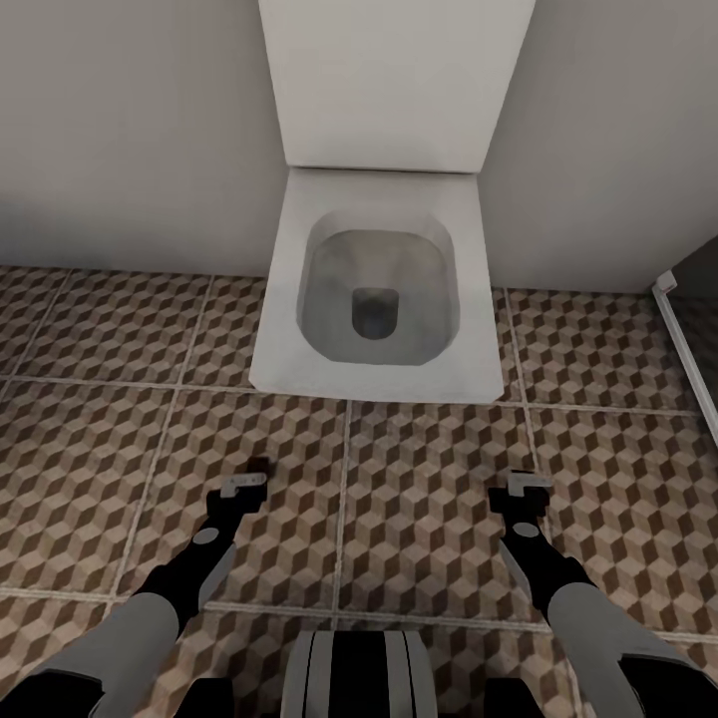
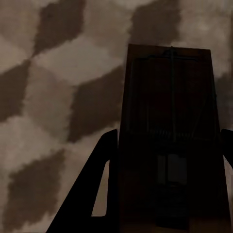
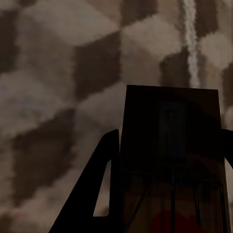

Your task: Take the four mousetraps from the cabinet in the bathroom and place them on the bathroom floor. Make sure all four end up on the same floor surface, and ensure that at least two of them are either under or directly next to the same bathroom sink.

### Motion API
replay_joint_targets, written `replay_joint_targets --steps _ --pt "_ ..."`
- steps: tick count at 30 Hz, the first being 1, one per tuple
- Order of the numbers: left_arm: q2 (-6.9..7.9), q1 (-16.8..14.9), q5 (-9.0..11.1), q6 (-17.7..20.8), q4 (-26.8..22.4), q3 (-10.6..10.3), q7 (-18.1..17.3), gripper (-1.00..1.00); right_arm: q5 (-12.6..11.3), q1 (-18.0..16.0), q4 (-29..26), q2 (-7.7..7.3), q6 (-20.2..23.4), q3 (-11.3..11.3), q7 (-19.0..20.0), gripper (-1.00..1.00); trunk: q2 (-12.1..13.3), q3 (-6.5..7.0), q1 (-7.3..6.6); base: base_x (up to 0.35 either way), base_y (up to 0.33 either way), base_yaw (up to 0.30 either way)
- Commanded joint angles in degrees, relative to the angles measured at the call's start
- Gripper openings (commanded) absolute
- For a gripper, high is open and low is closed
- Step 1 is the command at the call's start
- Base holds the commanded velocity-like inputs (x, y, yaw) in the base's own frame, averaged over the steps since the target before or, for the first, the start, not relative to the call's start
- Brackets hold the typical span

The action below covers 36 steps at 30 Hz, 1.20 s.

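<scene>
In the left wrist view a mousetrap [image 2: 167, 82], a flat brown board with dark wire parts, sits between the two dark fingers of my left gripper [image 2: 170, 136], which is shut on it. My right gripper [image 3: 170, 133] is shut on a second mousetrap [image 3: 170, 109]. Both boards hang close above the cube-patterned bathroom floor [image 1: 419, 499]. In the head view the left gripper [image 1: 244, 487] and right gripper [image 1: 527, 487] point down at the tiles in front of the toilet. The cabinet and the sink are out of view.
A white toilet [image 1: 377, 289] with its lid up stands straight ahead against the pale wall [image 1: 130, 130]. A white-framed dark panel [image 1: 688, 339] runs along the right edge. Open tiles lie to either side of the toilet and between my arms.
</scene>
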Motion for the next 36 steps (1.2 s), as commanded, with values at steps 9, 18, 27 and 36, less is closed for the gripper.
replay_joint_targets --steps 9,18,27,36 --pt "0.17 -0.03 0.47 -0.36 -1.5 -0.34 0.45 -1.0 0.58 -0.03 0.11 0.18 -0.27 -0.25 0.07 -1.0 -0.01 -0.03 -0.01 0.0 0.0 0.0" --pt "1.62 -0.03 0.47 0.17 -7.13 -0.43 -1.51 -1.0 0.52 -0.03 0.32 0.19 -0.27 -0.34 0.17 -1.0 -0.01 -0.03 -0.01 0.0 0.0 0.0" --pt "3.27 -0.03 0.59 -0.08 -8.28 0.03 -6.94 -1.0 0.57 -0.03 -0.27 0.27 -0.48 -0.45 1.3 -1.0 -0.01 -0.03 -0.01 0.0 0.0 0.0" --pt "3.38 -0.03 1.08 0.29 -7.89 0.15 -4.42 -1.0 0.41 -0.03 -0.38 0.16 0.57 -0.42 1.52 -1.0 -0.01 -0.03 -0.01 0.0 0.0 0.0"
